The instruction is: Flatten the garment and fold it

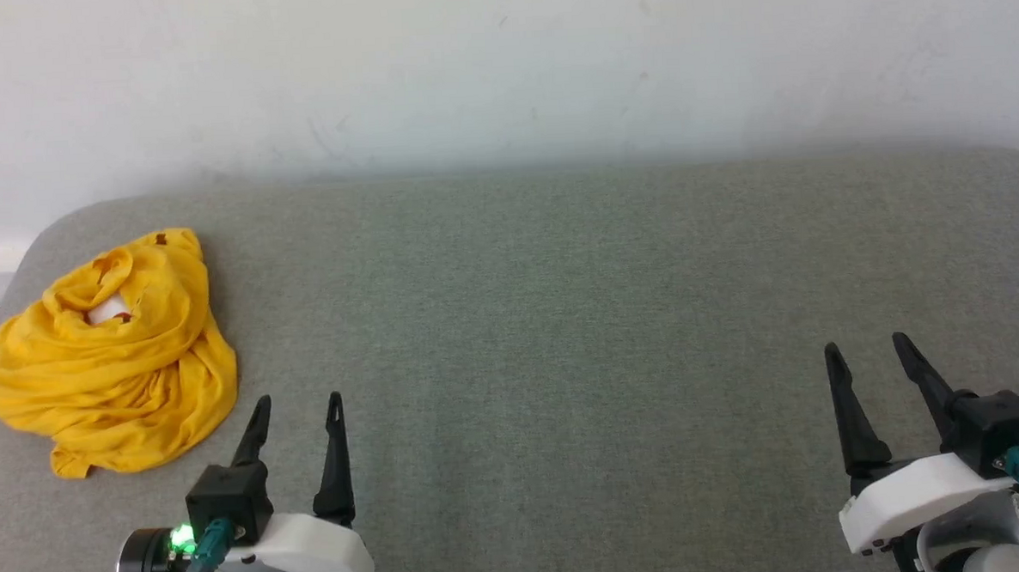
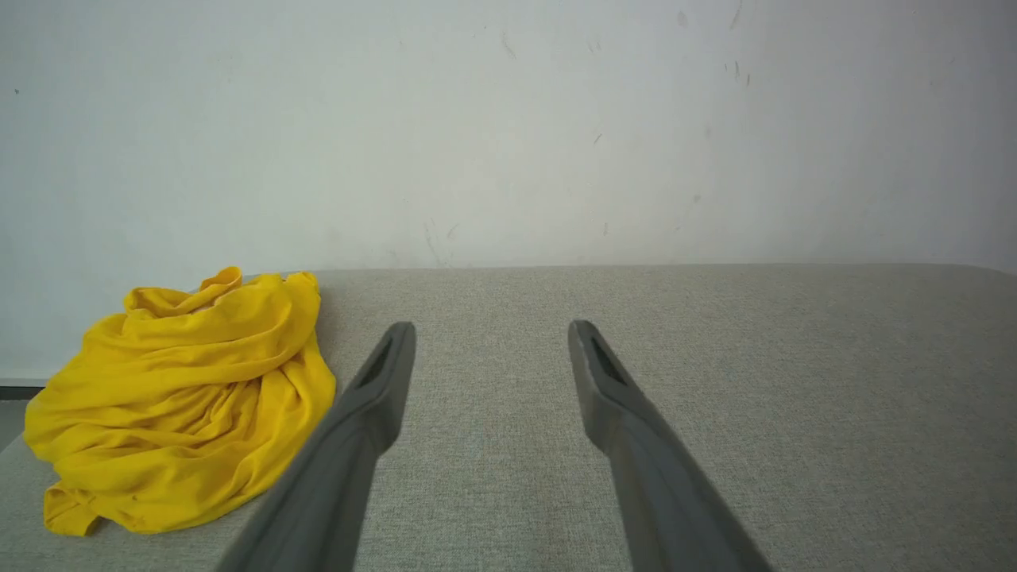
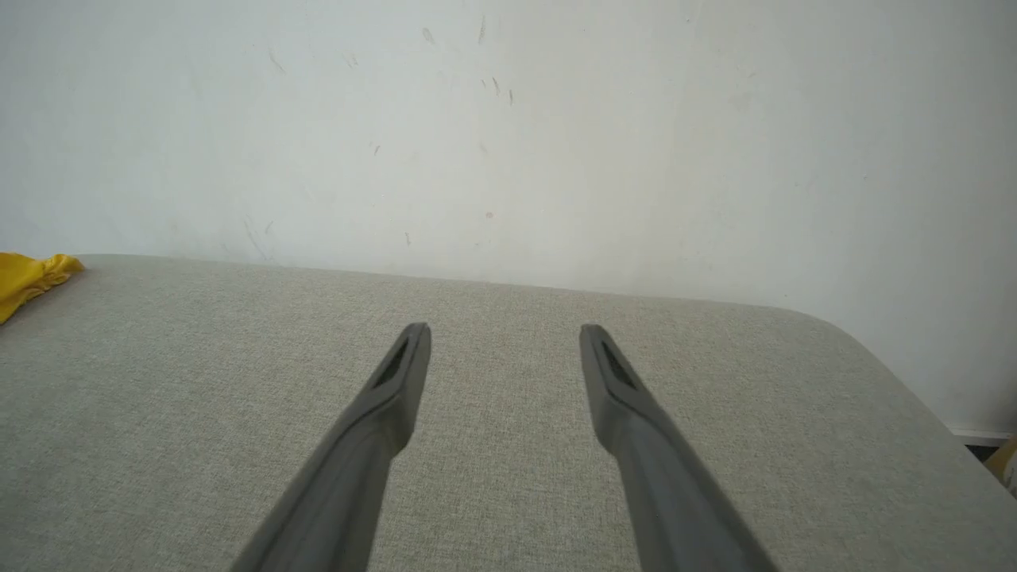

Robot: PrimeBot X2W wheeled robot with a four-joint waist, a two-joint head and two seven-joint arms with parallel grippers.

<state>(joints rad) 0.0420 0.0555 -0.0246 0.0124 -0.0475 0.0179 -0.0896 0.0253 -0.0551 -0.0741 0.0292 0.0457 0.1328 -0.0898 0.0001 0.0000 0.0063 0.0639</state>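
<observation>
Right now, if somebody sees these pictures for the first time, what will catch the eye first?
The eye falls first on the bright yellow garment, crumpled in a heap at the left end of the grey fabric surface. Next come the two pairs of dark fingers near the bottom of the head view. The left gripper is open just right of the heap without touching it, and the right gripper is open far off to the right.

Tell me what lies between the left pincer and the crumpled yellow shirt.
Nothing but a short strip of bare grey padded surface separates the left pincer from the yellow shirt; the head view shows it, and the left wrist view agrees.
</observation>
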